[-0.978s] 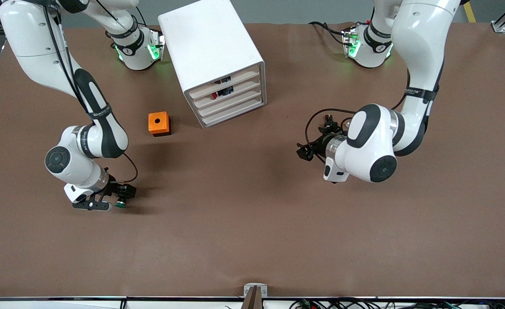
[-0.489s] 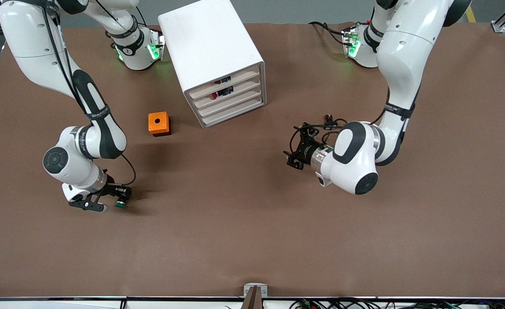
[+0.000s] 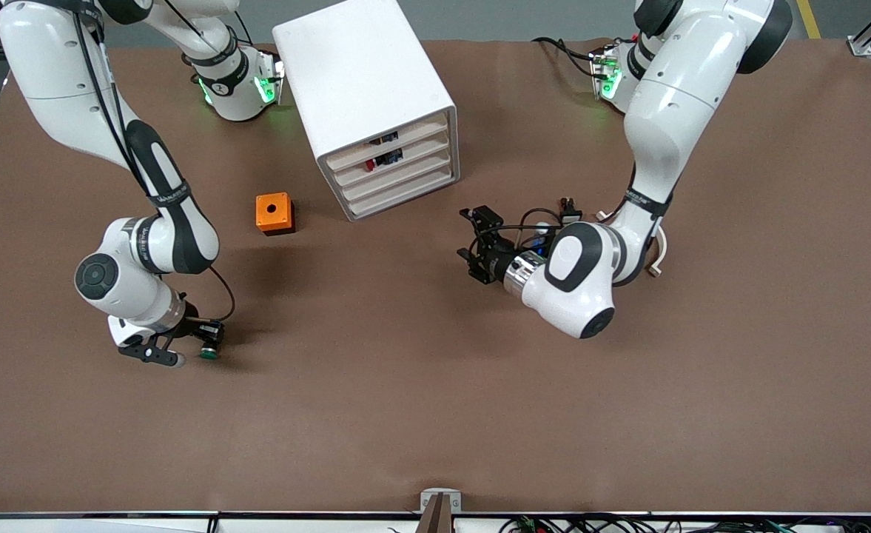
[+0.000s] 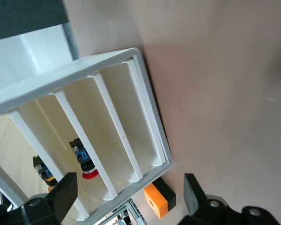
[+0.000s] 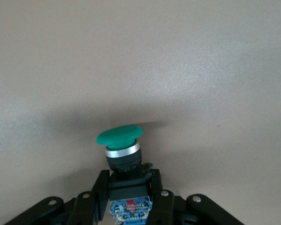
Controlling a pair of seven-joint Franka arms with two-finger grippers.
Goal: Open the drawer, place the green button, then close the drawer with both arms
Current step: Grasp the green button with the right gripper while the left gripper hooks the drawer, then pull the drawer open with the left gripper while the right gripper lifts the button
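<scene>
Right gripper [image 3: 197, 348] low at the table [image 3: 435, 414] toward the right arm's end, fingers [image 5: 155, 187] clamped on button [image 5: 123, 154] body; right wrist view alone shows green cap pointing away from the fingers, axis along them (nearly vertical). Left gripper [image 3: 472, 235] spread wide before cabinet [image 3: 365, 89], drawer [image 3: 398, 180] shut.

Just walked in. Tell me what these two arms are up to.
The right gripper is down at the table toward the right arm's end, its jaws shut on the green button. The left gripper hangs with jaws open, facing the white cabinet, whose drawer is not yet pulled out. An orange cube sits on the table beside the cabinet, untouched.
</scene>
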